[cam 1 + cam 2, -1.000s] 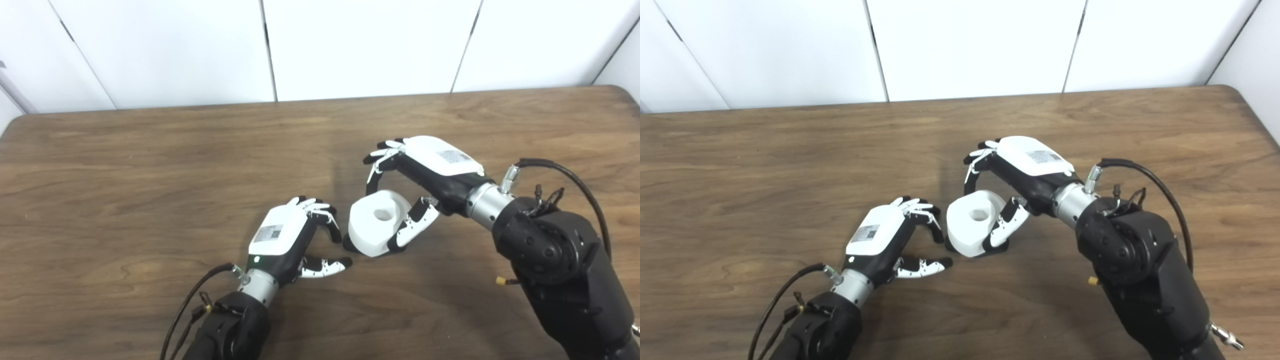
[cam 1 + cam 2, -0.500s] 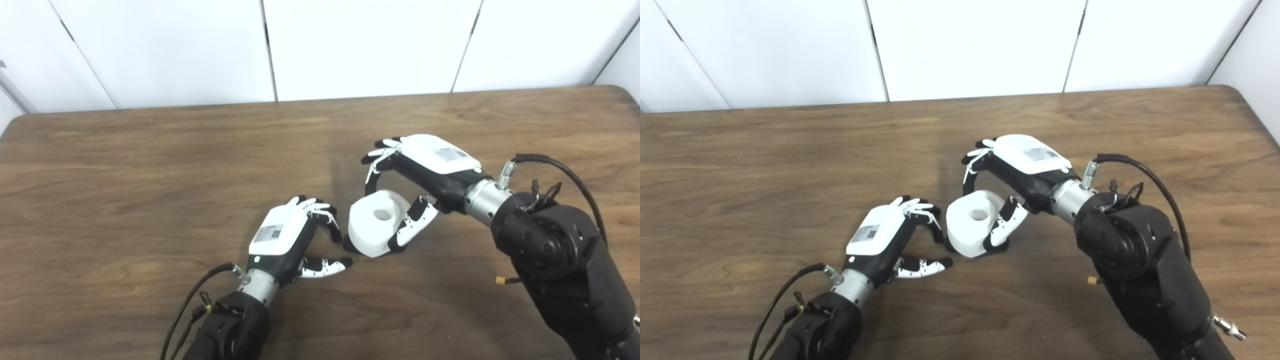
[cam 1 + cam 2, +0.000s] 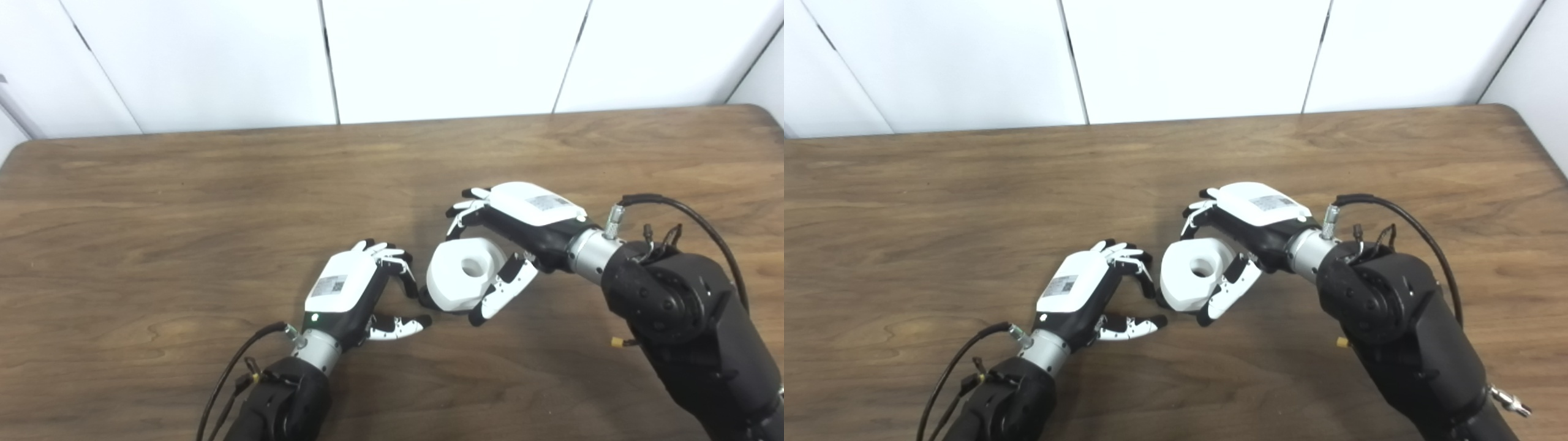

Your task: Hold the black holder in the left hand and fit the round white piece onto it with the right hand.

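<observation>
1. Our right hand (image 3: 520,226) is curled around the round white piece (image 3: 462,274), fingers arched over its far side and thumb laid along its near right side, but it is opening, not gripping it.
2. The white piece is tilted, with its centre hole (image 3: 473,267) facing up and toward the cameras.
3. It sits low over the wooden table (image 3: 184,202), near the middle; we cannot tell whether its underside touches the wood.
4. A small sliver of black shows under the piece's left lower edge (image 3: 427,298). It may be the black holder, but it is too hidden for us to be sure.
5. Our left hand (image 3: 1084,291) rests low by the table, just left of the white piece, its back turned up.
6. Its fingers (image 3: 1136,269) are bent and its thumb (image 3: 1130,327) points right toward the piece; there is a gap between them, and we see nothing held in it.
7. The left fingertips come very close to the white piece's left side; we cannot tell if they touch.
8. Both forearms enter from the bottom edge, with a black cable (image 3: 686,211) looping off the right wrist.
</observation>
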`<control>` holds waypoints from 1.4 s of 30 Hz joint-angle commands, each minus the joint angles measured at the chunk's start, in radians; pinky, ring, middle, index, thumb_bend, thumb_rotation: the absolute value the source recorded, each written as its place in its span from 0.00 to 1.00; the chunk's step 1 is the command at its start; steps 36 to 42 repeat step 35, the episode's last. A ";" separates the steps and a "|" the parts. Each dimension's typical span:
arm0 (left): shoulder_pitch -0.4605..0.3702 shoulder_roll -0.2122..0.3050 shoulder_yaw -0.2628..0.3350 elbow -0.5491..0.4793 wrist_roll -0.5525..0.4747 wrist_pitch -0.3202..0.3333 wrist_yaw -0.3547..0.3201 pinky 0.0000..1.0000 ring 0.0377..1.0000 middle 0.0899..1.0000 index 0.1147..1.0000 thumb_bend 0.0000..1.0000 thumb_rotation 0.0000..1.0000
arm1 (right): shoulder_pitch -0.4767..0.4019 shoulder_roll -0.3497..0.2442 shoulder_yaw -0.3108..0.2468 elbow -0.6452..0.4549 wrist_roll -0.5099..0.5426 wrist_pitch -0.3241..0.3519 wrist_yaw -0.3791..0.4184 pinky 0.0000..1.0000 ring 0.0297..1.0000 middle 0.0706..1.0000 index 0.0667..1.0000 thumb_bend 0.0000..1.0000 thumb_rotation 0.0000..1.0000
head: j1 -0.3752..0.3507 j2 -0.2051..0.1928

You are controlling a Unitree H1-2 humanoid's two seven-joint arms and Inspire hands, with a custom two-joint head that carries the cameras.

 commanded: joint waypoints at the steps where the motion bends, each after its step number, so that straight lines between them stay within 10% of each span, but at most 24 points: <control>1: -0.014 -0.004 -0.005 -0.007 0.019 0.001 -0.012 0.97 0.88 0.79 0.42 0.52 0.06 | -0.030 -0.005 -0.013 -0.015 -0.009 -0.002 -0.005 1.00 0.99 0.89 0.66 1.00 0.37 | -0.001 0.002; 42: -0.034 -0.009 -0.013 0.050 0.022 -0.002 0.006 0.96 0.87 0.77 0.42 0.52 0.06 | -0.125 -0.002 -0.092 -0.052 0.055 0.044 0.046 1.00 0.99 0.90 0.69 1.00 0.38 | 0.013 -0.015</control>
